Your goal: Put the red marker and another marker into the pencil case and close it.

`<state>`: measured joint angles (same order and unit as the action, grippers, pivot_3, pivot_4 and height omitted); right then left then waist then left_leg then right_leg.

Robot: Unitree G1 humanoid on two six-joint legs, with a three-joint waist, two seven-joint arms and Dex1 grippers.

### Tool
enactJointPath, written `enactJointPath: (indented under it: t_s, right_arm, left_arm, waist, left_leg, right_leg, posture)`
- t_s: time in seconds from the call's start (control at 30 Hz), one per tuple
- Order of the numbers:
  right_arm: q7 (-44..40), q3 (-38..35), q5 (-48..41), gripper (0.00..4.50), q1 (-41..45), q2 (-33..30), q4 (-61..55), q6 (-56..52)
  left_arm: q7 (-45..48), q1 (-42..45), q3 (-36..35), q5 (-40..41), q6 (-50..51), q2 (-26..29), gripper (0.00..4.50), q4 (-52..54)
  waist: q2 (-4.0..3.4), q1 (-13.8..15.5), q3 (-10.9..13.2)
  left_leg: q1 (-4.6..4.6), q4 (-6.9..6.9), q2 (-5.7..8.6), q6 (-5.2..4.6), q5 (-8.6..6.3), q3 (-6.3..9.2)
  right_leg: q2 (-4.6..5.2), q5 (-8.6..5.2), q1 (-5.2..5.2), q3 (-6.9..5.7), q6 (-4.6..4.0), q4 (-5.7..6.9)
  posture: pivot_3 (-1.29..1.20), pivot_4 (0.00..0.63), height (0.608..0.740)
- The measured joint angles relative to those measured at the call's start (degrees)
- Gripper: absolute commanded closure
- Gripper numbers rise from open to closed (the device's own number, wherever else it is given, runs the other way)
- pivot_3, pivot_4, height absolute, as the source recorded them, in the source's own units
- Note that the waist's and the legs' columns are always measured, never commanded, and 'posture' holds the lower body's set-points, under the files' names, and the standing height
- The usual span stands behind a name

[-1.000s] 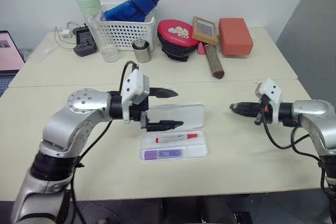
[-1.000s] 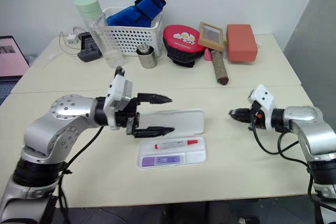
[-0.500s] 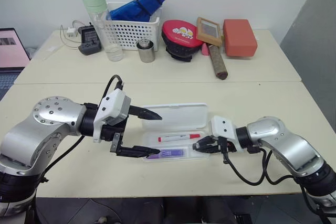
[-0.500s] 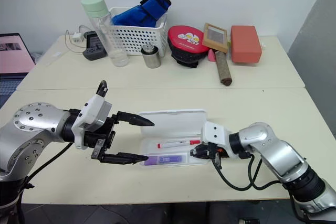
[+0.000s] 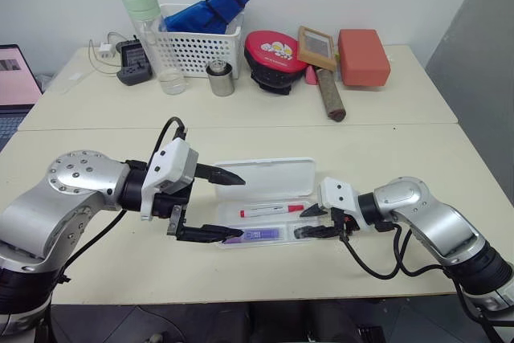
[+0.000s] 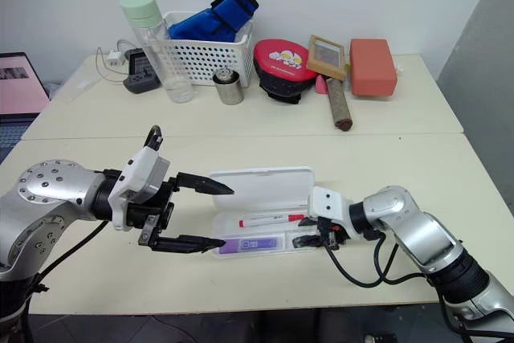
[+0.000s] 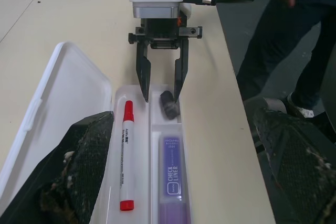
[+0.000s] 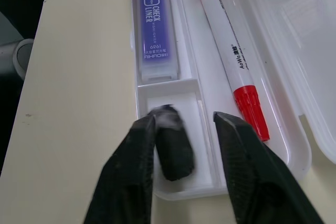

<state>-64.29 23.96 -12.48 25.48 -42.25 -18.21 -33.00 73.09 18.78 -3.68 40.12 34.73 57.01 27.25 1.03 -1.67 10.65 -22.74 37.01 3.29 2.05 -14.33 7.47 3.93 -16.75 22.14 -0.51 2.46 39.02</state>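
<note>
The white pencil case [image 5: 277,176] lies open on the near table, its lid folded back. Inside, the red marker [image 5: 271,210] fills the rear channel and the purple marker [image 8: 155,19] the front one. A small dark object [image 8: 173,150] rests in the little end compartment. My right gripper [image 5: 300,223] reaches into that end, open, with its fingers on either side of the dark object and a gap showing on one side. At the case's other end, my left gripper [image 5: 241,205] stands wide open, one finger over the lid and one along the front edge.
On the far table stand a white basket [image 5: 197,50] with a blue item, a clear bottle [image 5: 152,38], a metal cup [image 5: 218,78], a red round case [image 5: 271,58], a brush [image 5: 325,78] and an orange-red box [image 5: 363,56]. A person's legs [image 7: 283,40] stand beside the table.
My right gripper swung in from the right and down to the case's end, then its fingers parted. The camera view barely shifted. My left gripper stays open and has moved left and toward the table's front edge.
</note>
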Motion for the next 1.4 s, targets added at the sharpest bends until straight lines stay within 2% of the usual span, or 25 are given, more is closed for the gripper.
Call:
enactJointPath:
  t_s: [0.23, 0.47, 0.6, 0.67, 0.73, 0.77, 0.87, 0.93, 1.07, 1.1, 1.3, 1.33, 1.4]
  right_arm:
    - [-0.7, -0.2, -0.3, 0.12, 0.0, 0.0, 0.0, -0.1]
    - [-2.4, -6.0, -7.5, 0.06, 0.3, -0.2, -3.1, -3.0]
    - [-1.8, -17.1, -17.8, 0.06, 8.2, 2.2, -3.2, -7.0]
    - [-0.9, -18.9, -19.0, 0.06, 11.1, 3.4, -1.0, -7.3]
    - [1.1, -19.8, -19.0, 0.42, 15.8, 6.1, 6.3, -7.2]
    - [1.4, -19.9, -19.0, 0.43, 16.7, 6.6, 7.9, -7.2]
    - [4.8, -20.2, -15.9, 1.14, 23.9, 9.9, 20.6, -5.2]
    - [6.1, -17.4, -10.5, 1.56, 29.4, 12.2, 31.8, -1.1]
    - [4.8, -11.8, -3.8, 2.47, 33.1, 17.0, 47.1, 5.0]
    - [4.1, -10.6, -2.2, 2.83, 33.9, 18.0, 50.4, 6.5]
    - [-1.0, -6.4, 4.7, 4.31, 38.9, 20.7, 61.3, 13.8]
    - [-1.9, -6.3, 4.9, 4.49, 39.0, 21.0, 61.5, 14.6]
    - [-4.3, -5.9, 5.8, 4.49, 39.1, 21.4, 61.5, 15.6]
  left_arm:
    - [-0.1, -0.2, -0.9, 0.0, 0.0, 0.3, 0.00, 0.0]
    - [-1.3, -0.6, -2.7, 0.4, 0.3, 0.4, 0.00, -0.1]
    - [-2.1, -2.0, -9.2, 2.3, 2.2, 2.1, 0.00, -1.3]
    - [-2.4, -2.7, -10.9, 2.7, 2.7, 2.5, 0.00, -2.3]
    - [-2.7, -3.4, -12.8, 2.8, 3.5, 3.0, 0.00, -3.4]
    - [-2.8, -3.6, -13.2, 2.8, 3.6, 3.1, 0.00, -3.5]
    - [-3.3, -4.0, -15.4, 2.8, 3.9, 3.4, 0.00, -5.0]
    - [-3.6, -4.4, -16.2, 2.8, 3.9, 3.5, 0.00, -5.6]
    - [-3.7, -5.0, -17.4, 2.8, 4.0, 3.8, 0.00, -5.5]
    - [-3.7, -5.2, -17.6, 2.9, 4.0, 3.8, 0.00, -5.4]
    - [-4.1, -7.9, -19.9, 4.0, 5.0, 3.8, 0.00, -4.2]
    - [-4.4, -8.3, -20.3, 4.1, 5.1, 3.8, 0.00, -3.9]
    - [-5.0, -8.9, -20.9, 4.4, 5.1, 3.8, 0.00, -3.0]
  waist:
    - [0.00, 0.0, 0.0]
    - [0.00, 0.0, 0.0]
    - [-0.03, -0.3, 0.0]
    - [-0.03, -0.2, 0.0]
    - [-0.03, -0.3, 0.1]
    - [-0.04, -0.3, 0.1]
    - [-0.05, -0.3, 0.1]
    - [-0.04, -0.4, 0.1]
    - [-0.05, -0.7, 0.1]
    - [-0.05, -0.8, 0.1]
    - [-0.07, -0.9, 0.1]
    - [-0.07, -0.9, 0.1]
    - [-0.07, -0.9, 0.1]
  left_leg:
    - [0.00, 0.00, 0.00, 0.00, 0.00, 0.00]
    - [0.00, 0.00, 0.00, 0.00, 0.00, 0.00]
    - [0.08, -0.02, -0.09, -0.01, -0.01, 0.05]
    - [0.08, -0.04, -0.08, -0.01, -0.01, 0.06]
    - [0.07, -0.03, -0.06, -0.01, 0.00, -0.03]
    - [0.07, -0.04, -0.04, 0.00, 0.00, -0.02]
    - [0.05, -0.05, -0.04, 0.01, 0.00, -0.06]
    - [0.08, -0.05, -0.10, 0.03, 0.02, -0.11]
    - [-0.03, -0.07, -0.11, 0.28, 0.16, -0.12]
    - [-0.06, -0.06, -0.10, 0.29, 0.17, -0.11]
    - [-0.07, -0.06, -0.10, 0.33, 0.19, -0.05]
    - [-0.06, -0.06, -0.12, 0.33, 0.19, -0.05]
    - [-0.06, -0.06, -0.12, 0.34, 0.19, -0.02]
  right_leg:
    - [0.00, 0.00, 0.00, 0.00, 0.00, 0.00]
    - [0.01, 0.00, 0.00, 0.00, 0.00, 0.00]
    - [0.02, 0.03, -0.04, -0.04, -0.05, 0.00]
    - [0.01, 0.03, -0.05, -0.05, -0.06, -0.01]
    - [-0.06, 0.04, 0.00, 0.02, -0.08, 0.03]
    - [-0.09, 0.05, 0.00, 0.01, -0.08, 0.04]
    - [-0.10, 0.06, 0.06, 0.05, -0.11, 0.03]
    - [-0.14, 0.07, 0.08, 0.09, -0.12, 0.02]
    - [-0.15, 0.06, 0.17, 0.11, -0.14, -0.01]
    - [-0.14, 0.06, 0.19, 0.10, -0.14, -0.02]
    - [-0.14, 0.06, 0.20, 0.08, -0.14, 0.00]
    - [-0.14, 0.07, 0.20, 0.08, -0.14, 0.02]
    - [-0.14, 0.07, 0.20, 0.07, -0.14, 0.04]
  posture:
    - [0.00, 0.150, 0.740]
    - [0.00, 0.150, 0.740]
    - [0.00, 0.150, 0.740]
    - [0.00, 0.150, 0.740]
    - [0.00, 0.150, 0.740]
    - [0.00, 0.150, 0.740]
    - [0.00, 0.150, 0.740]
    - [0.00, 0.150, 0.740]
    - [0.00, 0.150, 0.740]
    - [0.00, 0.150, 0.740]
    - [0.00, 0.150, 0.740]
    - [0.00, 0.150, 0.740]
    - [0.00, 0.150, 0.740]
